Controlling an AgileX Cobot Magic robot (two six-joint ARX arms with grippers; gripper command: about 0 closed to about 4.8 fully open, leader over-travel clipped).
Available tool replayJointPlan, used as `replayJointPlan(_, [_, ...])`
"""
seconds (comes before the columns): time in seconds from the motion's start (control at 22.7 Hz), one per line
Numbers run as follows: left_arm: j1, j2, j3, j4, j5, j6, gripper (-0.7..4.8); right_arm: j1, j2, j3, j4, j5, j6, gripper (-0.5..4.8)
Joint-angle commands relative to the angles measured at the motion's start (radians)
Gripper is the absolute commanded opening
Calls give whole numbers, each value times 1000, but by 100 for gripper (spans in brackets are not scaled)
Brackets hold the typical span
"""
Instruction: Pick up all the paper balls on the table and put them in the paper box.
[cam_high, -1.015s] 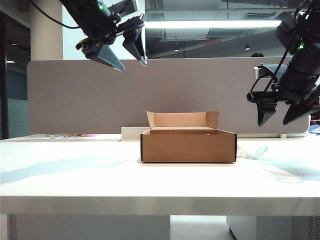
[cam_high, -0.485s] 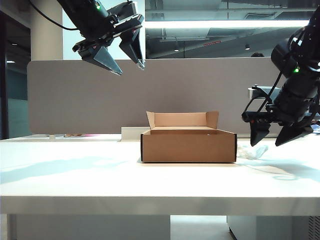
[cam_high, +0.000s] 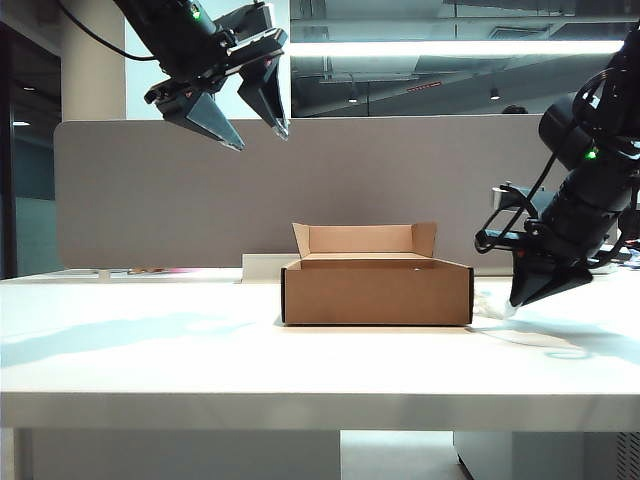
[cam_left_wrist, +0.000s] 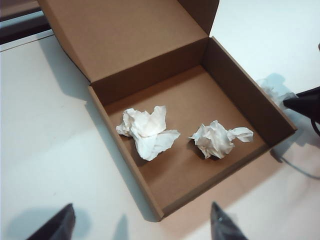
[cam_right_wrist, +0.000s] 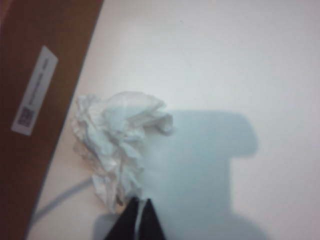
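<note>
1. Paper box (cam_high: 377, 290): brown cardboard, flap upright at the rear, standing mid-table (cam_high: 150, 350). Taken as the landmark for every item below.
2. Paper balls inside the box: two. One larger wad (cam_left_wrist: 147, 131) lies toward the box's left wall; a smaller one (cam_left_wrist: 216, 139) sits nearer its front right corner. The two are apart from each other.
3. Third paper ball (cam_right_wrist: 117, 145): still on the table, just outside the box's right wall, close against the side that carries a white label (cam_right_wrist: 34, 90).
4. Left gripper (cam_high: 240, 110): high above the box's left side, jaws spread, carrying nothing. Its dark fingertips (cam_left_wrist: 222, 225) show at the edge of the left wrist view, over the box's near corner.
5. Right gripper (cam_high: 517, 298): down at table level to the right of the box, beside the third ball. In the right wrist view its tips (cam_right_wrist: 140, 220) are pressed together at the wad's edge, with no paper visible between them; it appears clenched on nothing.
6. Hazards, judged: 
   a. The jaws seem to have met beside the ball, not around it, so a lift from here would likely leave it behind.
   b. A retry so near the wall could nudge the box or wedge the wad against it.
   c. A thin pinch on a loose fold may slip during the carry.
</note>
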Motion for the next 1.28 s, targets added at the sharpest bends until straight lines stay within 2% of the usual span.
replayJointPlan(0.04, [-2, -8, 6, 6, 5, 0, 339, 2, -22, 6, 21, -7, 1, -8])
replayJointPlan(0.35, [-2, -8, 6, 6, 4, 0, 339, 2, -130, 6, 97, -8, 1, -8])
replayJointPlan(0.49, [-2, -8, 6, 6, 4, 0, 339, 6, -188, 6, 159, -112, 5, -8])
replayJointPlan(0.53, [-1, -8, 6, 6, 3, 0, 339, 8, -203, 6, 198, -199, 27, -8])
replayJointPlan(0.57, [-1, -8, 6, 6, 2, 0, 339, 13, -204, 7, 219, -238, 54, -8])
replayJointPlan(0.66, [-1, -8, 5, 6, 2, 1, 339, 32, -204, 7, 238, -265, 88, -8])
replayJointPlan(1.02, [-1, -8, 5, -2, 2, 1, 339, 109, -177, 6, 259, -251, 99, -8])
replayJointPlan(1.06, [-1, -8, 5, -4, 2, 1, 339, 116, -172, 6, 263, -249, 98, 6])
replayJointPlan(1.1, [-1, -8, 5, -11, 2, 1, 339, 121, -166, 6, 264, -243, 98, 44])
replayJointPlan(1.15, [-1, -8, 6, -27, 1, 2, 339, 128, -158, 6, 261, -240, 99, 206])
replayJointPlan(1.19, [-1, -9, 6, -41, 1, 3, 339, 130, -155, 6, 259, -240, 99, 289])
replayJointPlan(1.24, [-1, -9, 6, -62, -5, 5, 339, 130, -154, 6, 252, -240, 99, 417])
replayJointPlan(1.28, [-1, -9, 5, -71, -6, 13, 339, 130, -154, 6, 250, -240, 99, 437])
